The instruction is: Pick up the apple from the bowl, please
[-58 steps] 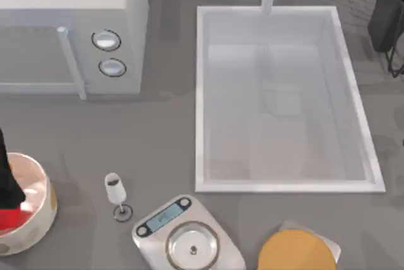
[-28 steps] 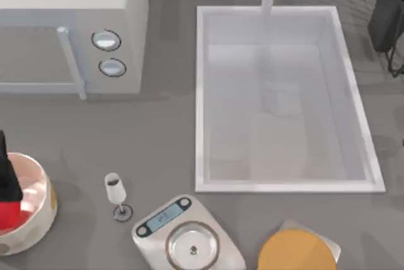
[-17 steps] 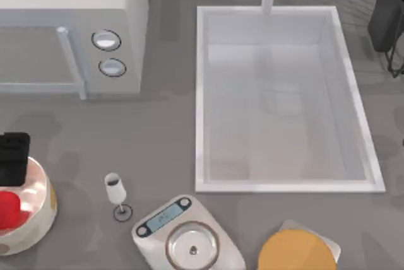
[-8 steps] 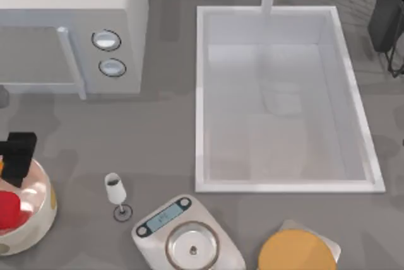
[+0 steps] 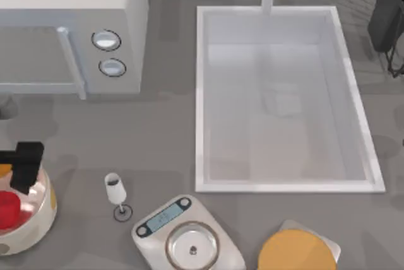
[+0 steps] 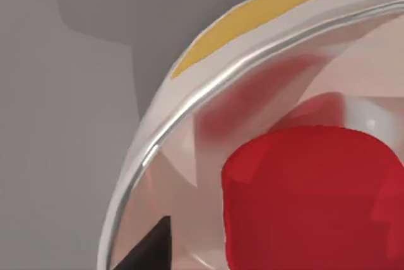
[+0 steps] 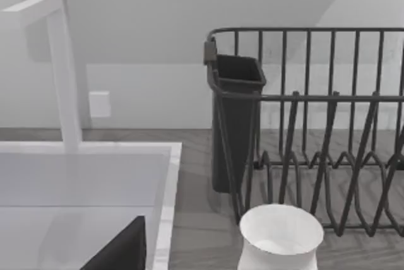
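A smooth, bright-red apple (image 5: 7,209) sits inside the bowl (image 5: 39,221), resting on the glossy pale interior that reflects its colour. The wide, round, cream-white bowl, marked with yellow-orange spots on its outer wall, stands upright on the grey tabletop (image 5: 158,137) at the far left edge. In the left wrist view the apple (image 6: 315,197) lies just inside the bowl's rim (image 6: 189,103).

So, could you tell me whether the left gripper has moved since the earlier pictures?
Yes. In the top view the left gripper has shifted rightward and slightly down-frame, away from the microwave, ending over the bowl rim; the apple remains in the bowl.
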You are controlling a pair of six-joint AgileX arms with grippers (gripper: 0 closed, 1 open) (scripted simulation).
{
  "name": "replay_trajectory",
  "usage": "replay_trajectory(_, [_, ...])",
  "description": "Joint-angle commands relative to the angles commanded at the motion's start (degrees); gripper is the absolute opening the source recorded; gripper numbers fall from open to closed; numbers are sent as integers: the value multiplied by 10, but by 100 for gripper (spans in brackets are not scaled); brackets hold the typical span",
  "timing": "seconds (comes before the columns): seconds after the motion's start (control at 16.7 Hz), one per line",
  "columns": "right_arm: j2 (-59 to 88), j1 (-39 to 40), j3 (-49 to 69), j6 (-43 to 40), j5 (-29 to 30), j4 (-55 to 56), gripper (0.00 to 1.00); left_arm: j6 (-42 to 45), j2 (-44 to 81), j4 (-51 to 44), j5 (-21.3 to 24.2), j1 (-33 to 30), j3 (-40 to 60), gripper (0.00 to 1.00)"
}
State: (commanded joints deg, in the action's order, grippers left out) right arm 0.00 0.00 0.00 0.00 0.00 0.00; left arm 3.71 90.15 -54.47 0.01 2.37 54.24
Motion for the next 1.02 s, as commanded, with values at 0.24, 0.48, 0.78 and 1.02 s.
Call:
replay_trajectory(0.24, [0,0,0,0,0,0,100,2,55,131,0,2,-62,100])
replay_trajectory(0.48, [0,0,0,0,0,0,100,3,93,206,0,3,-107,100])
replay_trajectory(0.78, [0,0,0,0,0,0,100,3,95,209,0,4,-110,92])
replay_trajectory(1.02, [0,0,0,0,0,0,100,3,95,209,0,4,-110,62])
